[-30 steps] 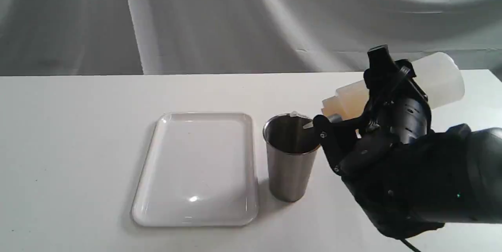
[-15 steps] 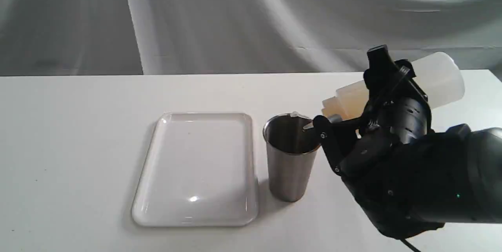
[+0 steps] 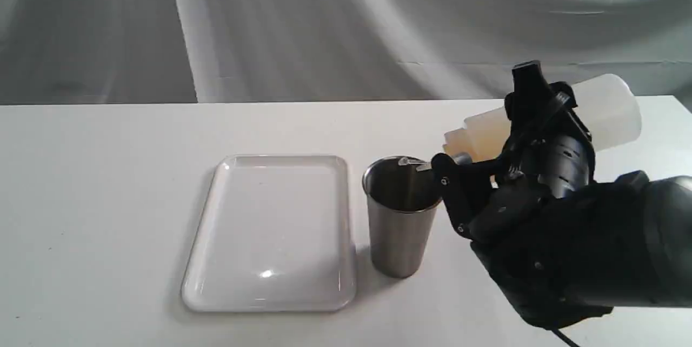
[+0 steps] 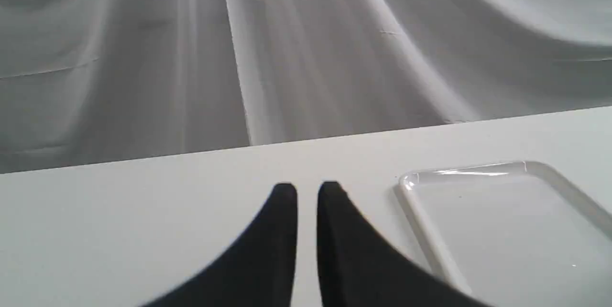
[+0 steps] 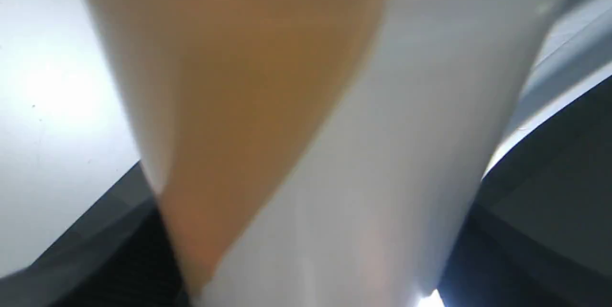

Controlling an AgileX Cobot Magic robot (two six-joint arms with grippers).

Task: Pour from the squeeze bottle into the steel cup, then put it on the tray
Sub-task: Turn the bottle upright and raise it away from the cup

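White tabletop [image 3: 108, 201], grey drapes [image 3: 324, 28] behind. Held the squeeze bottle [image 3: 605, 106] across wide-spread jaws of the right claw [image 3: 484, 120], tipped nozzle-low for pouring. Poised the nozzle [image 3: 423, 166] just ahead of the fingertips [image 3: 440, 166], over the steel cup [image 3: 400, 228]. Saw the tray [image 3: 186, 287] beyond, ready for set-down.

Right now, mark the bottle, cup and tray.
bottle [image 3: 611, 109], exterior view, whitish body near its base end.
cup [image 3: 397, 239], exterior view, outer steel wall.
tray [image 3: 270, 217], exterior view, bare floor.
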